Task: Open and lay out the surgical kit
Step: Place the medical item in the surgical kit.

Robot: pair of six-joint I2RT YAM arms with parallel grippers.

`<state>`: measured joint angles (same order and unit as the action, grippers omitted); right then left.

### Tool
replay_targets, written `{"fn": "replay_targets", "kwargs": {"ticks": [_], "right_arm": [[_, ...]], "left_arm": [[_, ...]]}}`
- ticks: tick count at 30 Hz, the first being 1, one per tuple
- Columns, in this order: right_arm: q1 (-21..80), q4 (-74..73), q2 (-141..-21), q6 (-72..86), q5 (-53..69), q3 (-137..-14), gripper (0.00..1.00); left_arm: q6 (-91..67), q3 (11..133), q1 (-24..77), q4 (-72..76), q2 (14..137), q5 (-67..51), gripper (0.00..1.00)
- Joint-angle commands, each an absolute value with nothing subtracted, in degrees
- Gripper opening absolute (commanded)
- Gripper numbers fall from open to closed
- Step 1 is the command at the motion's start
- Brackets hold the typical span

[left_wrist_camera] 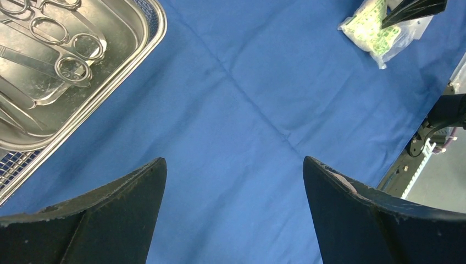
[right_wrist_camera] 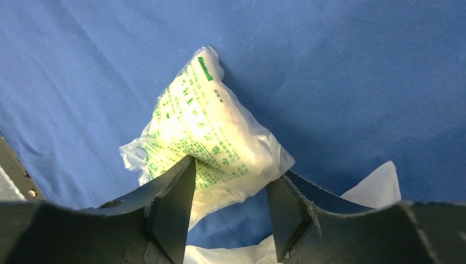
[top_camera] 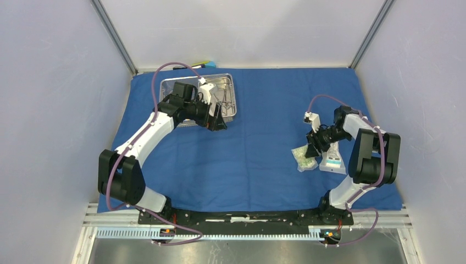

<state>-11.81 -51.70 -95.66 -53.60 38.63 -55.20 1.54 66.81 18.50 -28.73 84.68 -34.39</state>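
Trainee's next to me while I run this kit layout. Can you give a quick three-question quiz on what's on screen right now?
1. True or false: the left gripper is shut on an instrument.
2. The slim metal scissors-like instruments lie: A) in the shiny steel pan; B) loose on the blue cloth; C) between the right gripper's fingers.
3. Fill in: the right gripper, jaws apart, is at a clear plastic packet printed in ___ lettering.

Key: 1 false, its jaws stand wide apart and empty; 2 A; 3 green.
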Motion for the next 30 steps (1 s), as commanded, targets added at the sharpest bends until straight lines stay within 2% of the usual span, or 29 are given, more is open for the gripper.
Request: {"fn": "replay_targets", "kwargs": {"ticks": [1, 11, 14, 19, 30], "right_arm": [[-12.1, -50.7, -95.1, -53.3, 36.0, -57.3, 0.58], [-12.4, -52.3, -89.7, -53.9, 35.9, -58.1, 0.67], [-12.5, -54.0, -87.7, -53.6, 38.4, -60.9, 0.73], [-12.2, -52.5, -84.3, -50.4, 41.3, -65.0, 0.79], [-4.2, -39.0, -81.7, -38.6, 43.0, -62.4, 0.8]], "left_arm": [[4.9, 68.9, 18.6, -29.6, 82.6, -32.3, 1.0], [5.8, 69.7, 18.0, -30.2, 82.4, -27.6, 1.0], [5.2, 70.1, 17.7, -30.2, 82.9, -22.4, 1.0], [3.4, 73.3, 14.3, -30.6, 86.1, -15.3, 1.0], [0.7, 98.3, 4.7, -43.7, 112.5, -10.8, 0.99]]}}
